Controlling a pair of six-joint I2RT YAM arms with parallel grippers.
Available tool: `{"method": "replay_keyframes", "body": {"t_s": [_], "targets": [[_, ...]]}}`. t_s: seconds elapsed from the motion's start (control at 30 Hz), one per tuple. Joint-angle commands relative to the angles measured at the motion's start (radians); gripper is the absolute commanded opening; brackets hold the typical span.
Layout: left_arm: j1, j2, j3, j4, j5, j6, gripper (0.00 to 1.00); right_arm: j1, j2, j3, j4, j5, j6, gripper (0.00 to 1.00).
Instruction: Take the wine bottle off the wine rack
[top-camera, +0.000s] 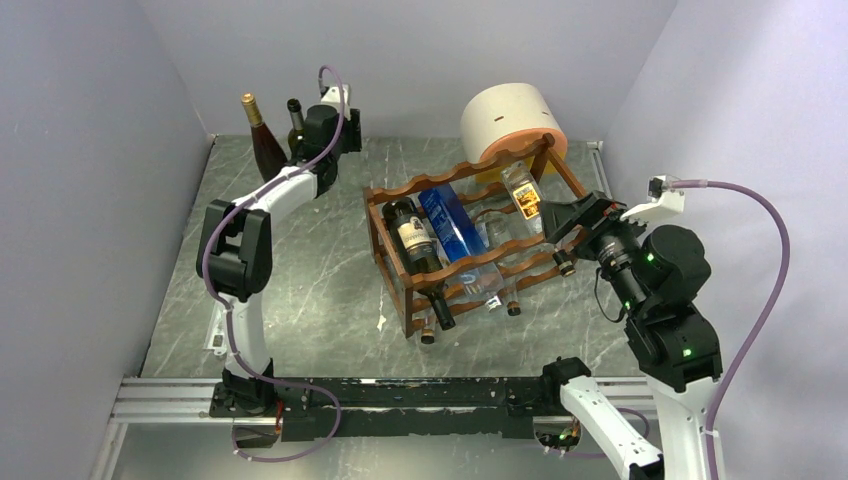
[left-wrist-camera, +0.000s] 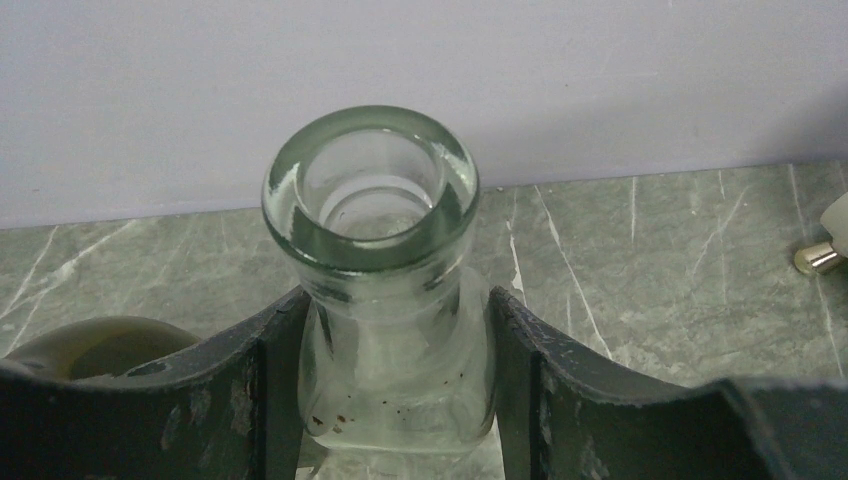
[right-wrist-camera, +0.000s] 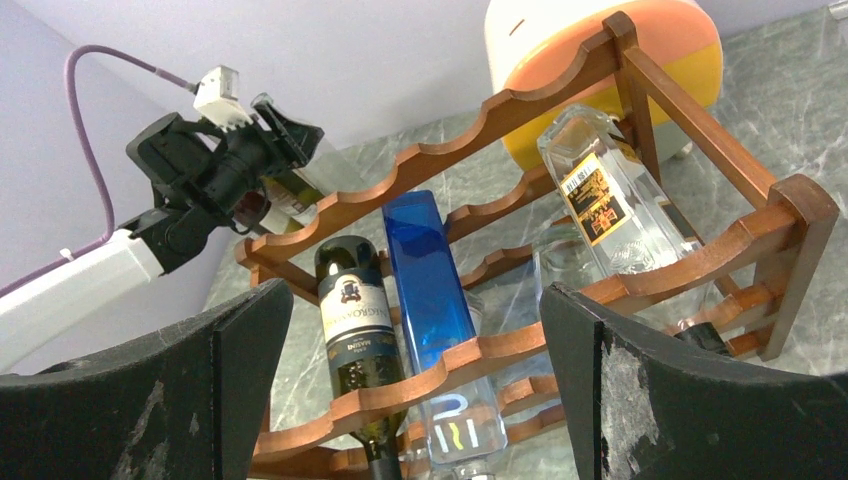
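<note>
Grey veined tabletop (top-camera: 300, 300) w/ lilac walls round it; wine rack (right-wrist-camera: 800, 215) sits mid-table, a white-and-orange cylinder (top-camera: 510, 120) by its far-right corner. Wine bottle (top-camera: 412, 238) (dark green, white label) lies in the top tier at the rack's left end, just beside a blue bottle (top-camera: 450, 225), neck poking past the near rail. L gripper (left-wrist-camera: 395, 330) is at the far-left corner, part-closed on the body of a clear glass bottle (left-wrist-camera: 372, 190), fingers (left-wrist-camera: 240, 400) against both sides. A foil-topped bottle (top-camera: 258, 135) & a dark bottle (top-camera: 295, 118) stand upright close by. Can't tell if the clear one's base is down on the table. R gripper (right-wrist-camera: 412, 295) gapes fully, holding nothing, off the rack's right end, well apart from the wine bottle. My read: step = park the clear glass bottle, then go for the wine bottle. To do it well: lower til the base sits flat, open slowly, back off straight up so the nbr bottles aren't clipped. For the wine bottle the L side looks the nearer approach. Grab at neck or shoulder, lift up out of the scallops before pulling toward the near edge, keep off the blue bottle. I'd guess the rack could shift if glass drags on a rail.
</note>
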Motion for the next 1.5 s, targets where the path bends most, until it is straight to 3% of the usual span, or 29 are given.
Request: {"method": "replay_keyframes", "body": {"t_s": [0.0,0.43,0.6,0.73,0.93,1.13,1.47], "targets": [[0.003,-0.016,-0.017,0.107,0.026,-0.022,0.07,0.005,-0.016,-0.016,0.018,0.01,-0.004,1.0],[0.003,0.021,-0.046,0.14,0.019,-0.004,0.08,0.005,-0.031,-0.037,0.014,0.016,-0.004,1.0],[0.003,0.0,-0.099,0.172,0.042,0.011,0.29,0.005,-0.034,-0.033,0.009,0.013,0.007,1.0],[0.003,-0.022,-0.107,0.152,0.031,0.005,0.53,0.005,-0.04,-0.03,0.002,0.024,0.012,1.0],[0.003,-0.09,-0.111,0.109,0.045,0.015,0.64,0.005,-0.038,-0.003,-0.036,0.023,0.025,1.0],[0.003,-0.198,-0.128,0.04,0.099,0.002,0.99,0.005,-0.043,0.002,-0.075,0.031,0.044,1.0],[0.003,-0.413,-0.144,-0.114,0.172,-0.039,1.0,0.005,-0.029,0.023,-0.152,0.014,0.07,1.0]]}}
